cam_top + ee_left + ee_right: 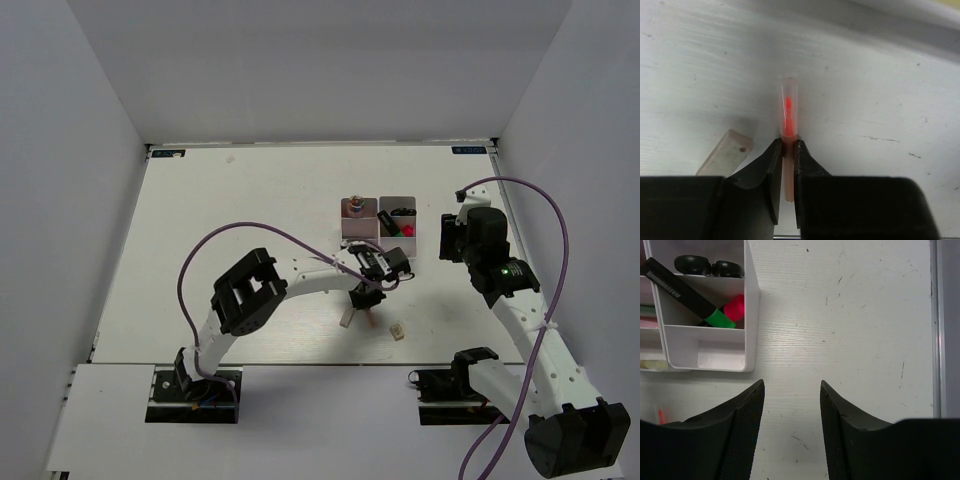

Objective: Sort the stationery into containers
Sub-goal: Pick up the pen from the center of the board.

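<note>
L tool is down low on the bench, jaws pinched onto the pink stick at its near half. Stick's lying flat, clear-capped end pointing away. Cream stick sits just to its left, angled, also flat on the bench. From the top cam, both sticks are outside the bins, on the near side, w/ a tan eraser block near them on the right. R tool hangs over bare bench just right of the bins, jaws apart, nothing btwn them. In the bins: black-green marker tilted, pink marker by its green end, scissors handles in the far compartment.
</note>
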